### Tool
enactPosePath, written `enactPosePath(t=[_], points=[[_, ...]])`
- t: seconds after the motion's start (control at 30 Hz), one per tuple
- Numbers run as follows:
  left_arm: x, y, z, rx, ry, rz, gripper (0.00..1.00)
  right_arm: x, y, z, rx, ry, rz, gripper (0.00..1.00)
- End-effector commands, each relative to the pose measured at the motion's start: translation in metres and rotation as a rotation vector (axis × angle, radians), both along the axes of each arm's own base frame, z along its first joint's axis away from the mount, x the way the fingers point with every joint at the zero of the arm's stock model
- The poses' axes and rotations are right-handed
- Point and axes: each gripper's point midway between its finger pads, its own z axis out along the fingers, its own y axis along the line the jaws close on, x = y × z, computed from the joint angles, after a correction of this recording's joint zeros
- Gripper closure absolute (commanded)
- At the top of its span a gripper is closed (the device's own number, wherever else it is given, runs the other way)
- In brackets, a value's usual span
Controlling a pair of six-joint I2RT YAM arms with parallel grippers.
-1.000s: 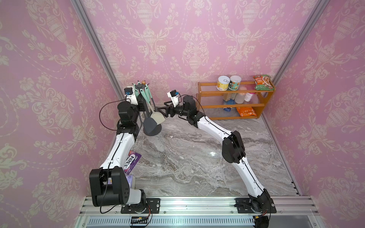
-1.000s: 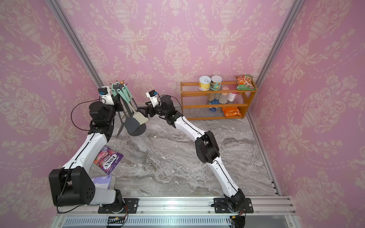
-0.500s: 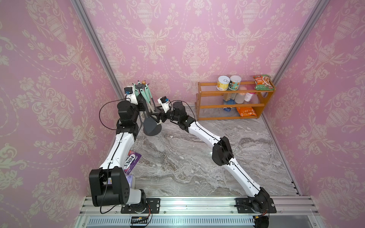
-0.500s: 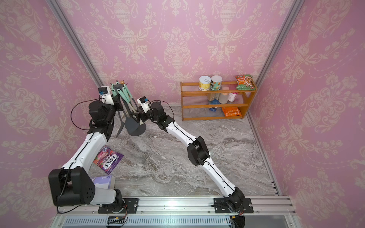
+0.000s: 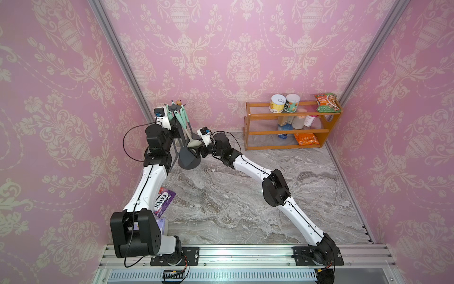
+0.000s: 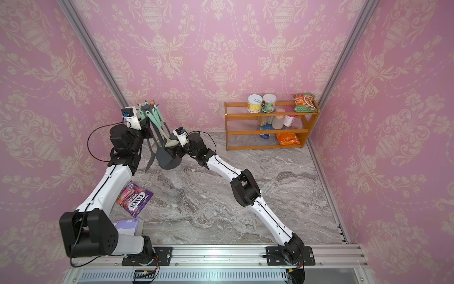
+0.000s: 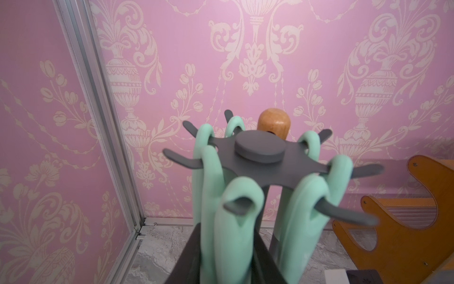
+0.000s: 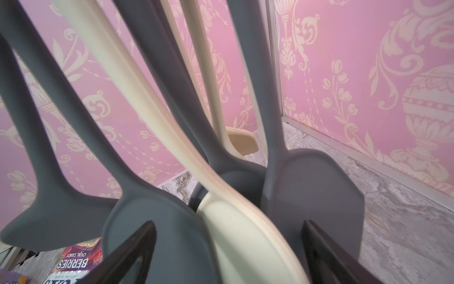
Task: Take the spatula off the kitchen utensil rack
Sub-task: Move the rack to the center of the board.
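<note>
— While the rack stands in the far left corner, where's the spatula?
— Hanging on it, just beside the wide-open, empty right gripper. Nearly closed, the left gripper pinches a green handle.

A: What is recorded at the rear right?

B: A wooden shelf is noted against the pink wallpaper. Two tins and a green snack bag are set on top; pale bottles on the middle tier, an orange packet on the lowest.

A: And on the marble surface?

B: A purple candy bag is found lying flat near the left wall, a lilac box just beside it, partly hidden.
</note>
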Motion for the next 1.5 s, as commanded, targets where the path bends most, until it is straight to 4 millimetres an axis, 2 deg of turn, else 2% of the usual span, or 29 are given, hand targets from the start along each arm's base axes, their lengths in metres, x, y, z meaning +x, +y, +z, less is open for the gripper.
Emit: enactPosePath(t=[0.0,0.17,0.33,0.6,0.83,1.07,1.17,1.27,1.47], points=[[-0.030,-0.001,0.083,-0.021,-0.199,0.000,0.98,-0.007,-0.006,0.061,0.058,-0.089,0.002,0.06],[-0.039,-0.001,0.088,-0.039,-0.212,0.000,0.99,-0.010,-0.009,0.066,0.049,-0.097,-0.001,0.07],[-0.055,-0.004,0.107,-0.049,-0.254,-0.009,0.99,-0.013,-0.011,0.070,0.047,-0.100,0.000,0.07],[-0.067,-0.009,0.123,-0.041,-0.264,-0.030,1.00,-0.023,-0.005,0.081,0.050,-0.119,0.018,0.07],[-0.086,-0.011,0.129,-0.048,-0.277,-0.029,0.99,-0.046,-0.001,0.088,0.026,-0.148,0.055,0.07],[-0.105,-0.014,0.133,-0.053,-0.286,-0.035,0.99,-0.070,-0.010,0.101,0.037,-0.163,0.065,0.07],[-0.110,-0.017,0.129,-0.050,-0.279,-0.044,0.99,-0.082,-0.012,0.106,0.035,-0.180,0.074,0.07],[-0.118,-0.017,0.115,-0.048,-0.255,-0.039,0.99,-0.097,-0.012,0.107,0.019,-0.185,0.097,0.07],[-0.149,-0.012,0.088,-0.055,-0.247,0.008,0.98,-0.123,-0.013,0.100,-0.014,-0.189,0.127,0.07]])
